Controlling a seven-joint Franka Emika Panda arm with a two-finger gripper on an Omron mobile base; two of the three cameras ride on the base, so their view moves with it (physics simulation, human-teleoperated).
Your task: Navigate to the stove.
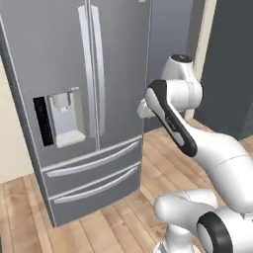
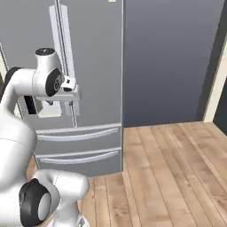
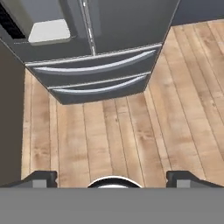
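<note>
Facing a grey French-door fridge [image 1: 74,99], not the stove. No range in any of the three views, so heading to the stove not readable from here; likely off to one side or behind.

Fridge details: water dispenser [image 1: 62,118] on left door, two bottom drawers [image 2: 80,146]. Wood plank floor [image 2: 168,168] open to the right, dark wall panel [image 2: 168,57] beyond it.

Arm folded up in front of base, gripper [image 2: 66,95] held at about dispenser height, close to the fridge doors. Gripper empty; fingertips [image 3: 41,178] sit far apart at the bottom of the hand view, so wide open, nothing between them.

Risks:
- Base close to fridge. Turning in place could swing the elbow or hand into the doors or the vertical handles [image 1: 94,74].
- Driving forward hits the drawers outright.
- Target unseen: wrong turn direction wastes travel, or ends at a lookalike oven.
- Dark unit [image 1: 230,69] to the right in left base view narrows the gap; wide sweep could clip it.

Safer bet: back off before rotating.
</note>
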